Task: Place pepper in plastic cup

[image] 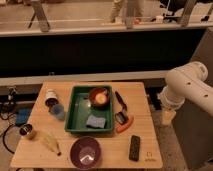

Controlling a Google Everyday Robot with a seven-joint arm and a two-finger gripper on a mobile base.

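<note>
Though beside table [111, 156], claw [168, 117] clears pepper [125, 124].

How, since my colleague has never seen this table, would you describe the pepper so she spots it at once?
On the wooden table, look just right of the green tray, on the side where the gripper hangs beyond the table edge. The pepper lies there between the black-handled brush and the black remote; it alone is slim and orange-red.
</note>
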